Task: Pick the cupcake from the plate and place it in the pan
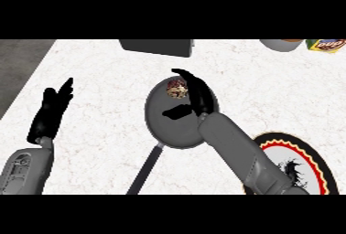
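1. A grey pan point(177, 119) lies in the middle of the white speckled counter point(101, 64), its long dark handle point(145, 170) running down and to the left toward the lower edge.
2. The cupcake point(177, 88) sits inside the pan, at its far end, showing a brown and pale top.
3. The right hand point(197, 91) is stretched over the pan's right side, just beside the cupcake on its right. Its fingers are spread apart, one curving by the cupcake's far right side and another part reaching left just below it; whether they touch the cupcake cannot be told.
4. The right forearm point(236, 151) comes in from the lower right and crosses the pan's rim.
5. A plate point(317, 164) with a black, red and cream rim lies at the lower right, partly hidden under that forearm, with a dark, jagged shape showing on its visible part.
6. The left hand point(52, 107) rests at the view's left, fingers straight and pointing up, well apart from the pan.
7. A dark grey object point(157, 46) and two containers point(304, 45) lie along the far edge.
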